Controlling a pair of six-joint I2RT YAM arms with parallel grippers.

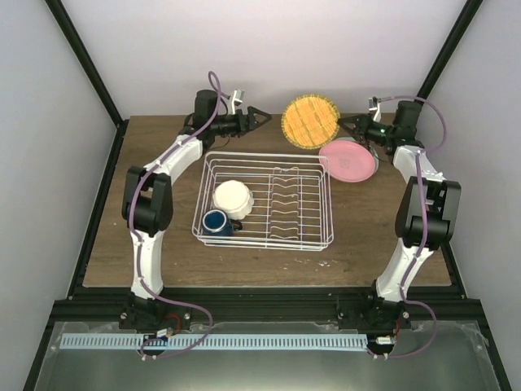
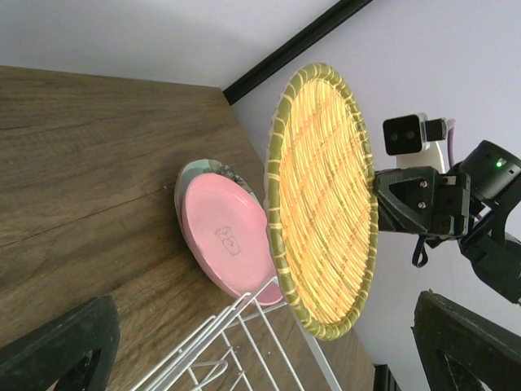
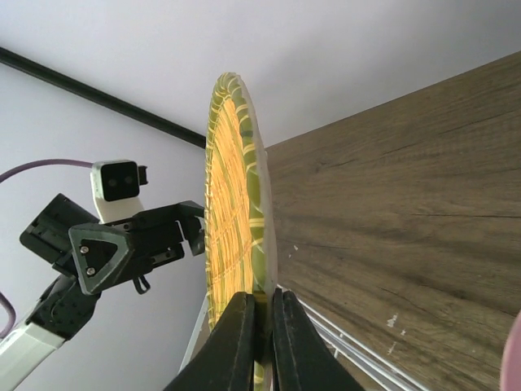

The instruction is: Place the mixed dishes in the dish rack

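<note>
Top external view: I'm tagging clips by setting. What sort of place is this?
Likely a robot test cell, not a kitchen: plain white walls box in a wooden table, with two arms bolted at its near edge.

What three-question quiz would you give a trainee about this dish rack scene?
1. True or false: the yellow plate sits slotted in the dish rack.
2. Which gripper is shut on the yellow plate? A left, B right, C neither.
3. Name the two dishes inside the dish rack.
Key: 1 false, it is held on edge, not in any slot. 2 B, the right gripper; the left gripper is open. 3 the cream bowl and the blue mug.
</note>
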